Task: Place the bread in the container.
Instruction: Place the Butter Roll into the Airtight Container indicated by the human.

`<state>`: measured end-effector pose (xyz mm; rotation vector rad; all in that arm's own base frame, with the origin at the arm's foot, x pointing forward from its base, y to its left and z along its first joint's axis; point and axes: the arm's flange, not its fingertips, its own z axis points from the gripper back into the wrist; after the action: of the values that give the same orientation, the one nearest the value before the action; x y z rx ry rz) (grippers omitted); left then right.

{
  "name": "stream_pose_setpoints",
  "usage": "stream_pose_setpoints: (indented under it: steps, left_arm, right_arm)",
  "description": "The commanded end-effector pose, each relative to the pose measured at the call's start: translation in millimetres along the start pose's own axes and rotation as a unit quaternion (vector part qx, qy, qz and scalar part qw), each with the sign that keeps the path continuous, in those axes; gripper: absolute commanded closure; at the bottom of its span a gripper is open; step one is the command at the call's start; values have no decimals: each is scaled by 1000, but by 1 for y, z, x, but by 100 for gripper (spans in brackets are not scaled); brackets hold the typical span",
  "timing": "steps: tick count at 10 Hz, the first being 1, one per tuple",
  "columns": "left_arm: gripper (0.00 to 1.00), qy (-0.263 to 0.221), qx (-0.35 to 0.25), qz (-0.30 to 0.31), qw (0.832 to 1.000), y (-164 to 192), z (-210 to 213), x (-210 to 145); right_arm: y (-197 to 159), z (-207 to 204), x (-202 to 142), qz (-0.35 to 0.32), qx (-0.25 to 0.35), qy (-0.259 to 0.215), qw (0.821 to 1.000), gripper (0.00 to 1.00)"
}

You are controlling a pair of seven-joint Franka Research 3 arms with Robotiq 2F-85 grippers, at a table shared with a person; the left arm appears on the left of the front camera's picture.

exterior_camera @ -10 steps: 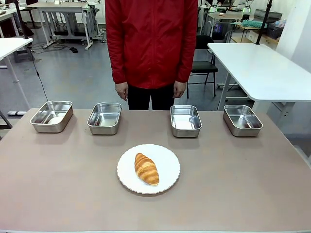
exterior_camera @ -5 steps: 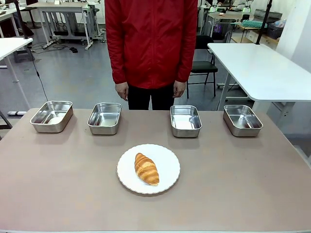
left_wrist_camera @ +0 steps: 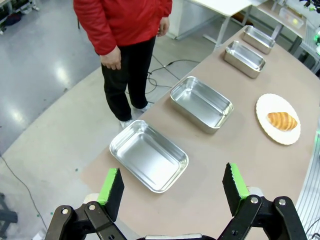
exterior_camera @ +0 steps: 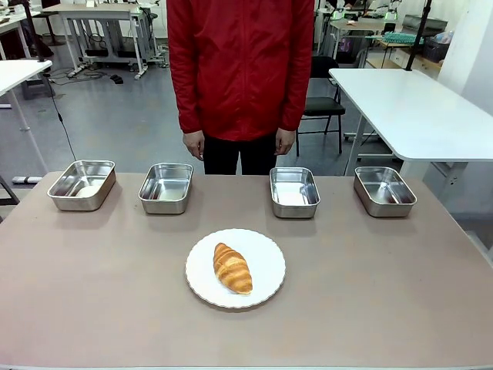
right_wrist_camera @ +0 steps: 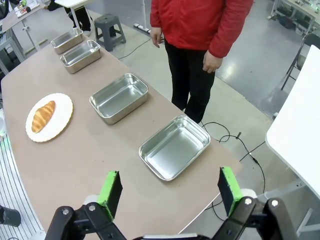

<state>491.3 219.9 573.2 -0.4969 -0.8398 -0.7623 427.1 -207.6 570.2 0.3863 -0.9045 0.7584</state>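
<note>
The golden-brown croissant (exterior_camera: 233,268) lies on a round white plate (exterior_camera: 266,247) near the middle of the table; it also shows in the left wrist view as the croissant (left_wrist_camera: 282,120) and in the right wrist view as the croissant (right_wrist_camera: 43,116). Four alike steel trays line the far edge: tray (exterior_camera: 82,185), tray (exterior_camera: 166,187), tray (exterior_camera: 294,192), tray (exterior_camera: 384,190). My left gripper (left_wrist_camera: 173,190) hangs open high up, short of the leftmost tray (left_wrist_camera: 149,155). My right gripper (right_wrist_camera: 169,192) hangs open high up, short of the rightmost tray (right_wrist_camera: 174,146). Nothing sits between either pair of fingers.
A person in a red jacket (exterior_camera: 240,69) stands at the far side of the table with both hands down, one hand (exterior_camera: 192,144) and the other hand (exterior_camera: 284,142) just behind the edge. A white table (exterior_camera: 408,108) stands at the back right.
</note>
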Motion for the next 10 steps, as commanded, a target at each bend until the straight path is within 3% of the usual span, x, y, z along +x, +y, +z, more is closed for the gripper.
stream_pose_setpoints:
  steps: [1,10]
  left_arm:
    - [0,-1,-3,-6,1000,-1,1,1]
    - [0,-1,-3,-6,1000,-1,1,1]
  right_arm:
    - [0,0,1,2,3,-2,1000,0]
    - [0,0,1,2,3,-2,1000,0]
